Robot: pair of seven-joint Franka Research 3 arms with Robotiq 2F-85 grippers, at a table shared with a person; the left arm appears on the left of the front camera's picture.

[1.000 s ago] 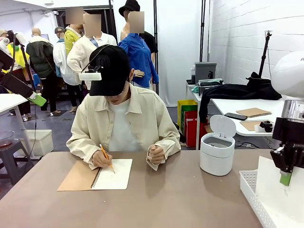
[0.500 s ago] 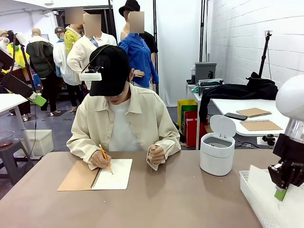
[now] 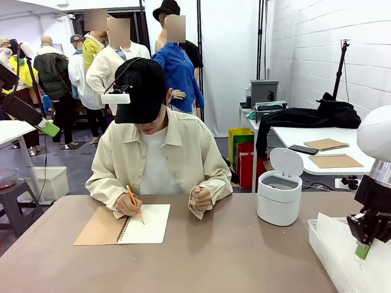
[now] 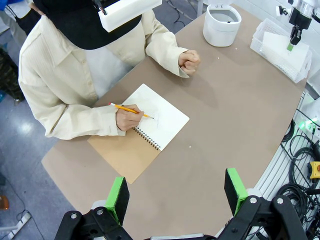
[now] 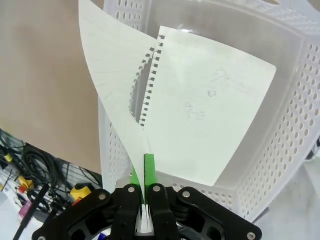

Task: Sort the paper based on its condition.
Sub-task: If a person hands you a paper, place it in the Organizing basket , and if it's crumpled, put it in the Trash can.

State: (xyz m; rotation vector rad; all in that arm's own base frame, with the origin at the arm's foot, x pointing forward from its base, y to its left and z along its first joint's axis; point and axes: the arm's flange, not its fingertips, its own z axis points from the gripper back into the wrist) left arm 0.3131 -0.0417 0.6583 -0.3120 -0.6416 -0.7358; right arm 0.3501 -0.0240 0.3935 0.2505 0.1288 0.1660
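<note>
Right pincer: green pads pressed together, pinching the lower edge of the thin white paper. The pinched edge itself is hidden between the pads. The paper fans upward in two leaves. One has a torn, perforated spiral edge and faint pencil marks too pale to read. The other curls away to the side with faint lines. Whether these are two separate sheets or one folded piece cannot be told. The paper hangs inside the white perforated plastic basket, and its lower part is masked by the pincer body. In the front view the basket sits at the right edge of the brown tabletop, towards the robot's-side corner. It is cut off there by the picture's edge, its holes blurred, and the right arm is also cropped. Left pincer: pads spread wide with nothing between them, hanging high above the robot's-side edge of the tabletop. At the far edge a person's hand holds an orange pencil to the white page of an open spiral notebook with a brown cover. What is written cannot be made out. A small white round bin with its lid raised stands near the far right corner.
</note>
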